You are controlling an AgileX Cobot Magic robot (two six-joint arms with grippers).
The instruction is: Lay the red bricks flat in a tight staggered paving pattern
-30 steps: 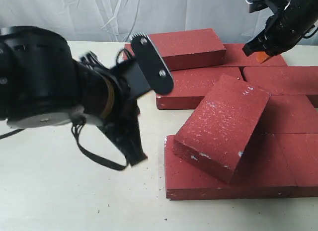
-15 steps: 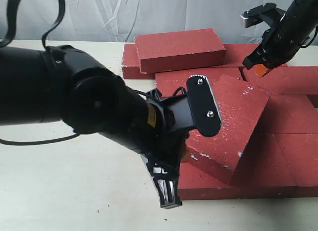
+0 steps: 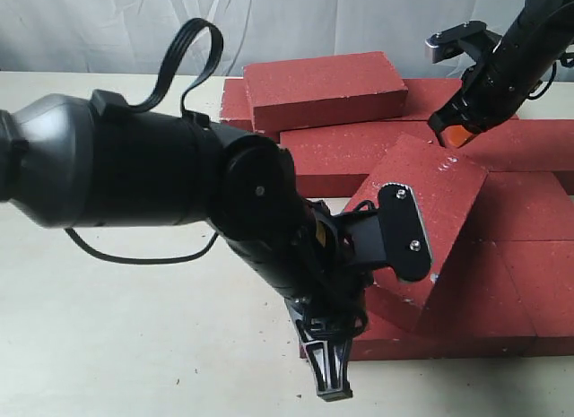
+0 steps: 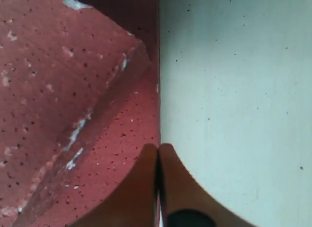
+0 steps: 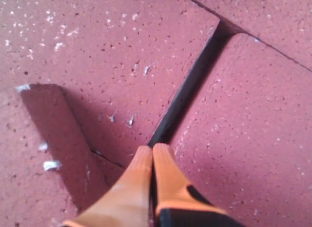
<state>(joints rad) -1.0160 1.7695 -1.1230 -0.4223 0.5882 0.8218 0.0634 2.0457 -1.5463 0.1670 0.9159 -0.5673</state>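
"Where were the red bricks [image 3: 529, 291]?"

"Mostly flat on the table [image 3: 134, 345], with one tilted brick [image 3: 421, 197] propped across the front ones."

"Your grippers?"

"My left gripper [image 4: 158, 151] was pressed together, empty, at a front brick's edge. My right gripper [image 5: 152, 151], likewise closed, hung above a seam [image 5: 190, 90] between bricks."

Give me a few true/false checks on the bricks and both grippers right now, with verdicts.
1. Every brick lies flat. False: one tilted brick leans on the flat bricks under it.
2. The left gripper is shut. True.
3. The right gripper clamps a brick. False: it is shut on nothing, above a gap between two bricks.
4. The back brick rests on top of others. True.
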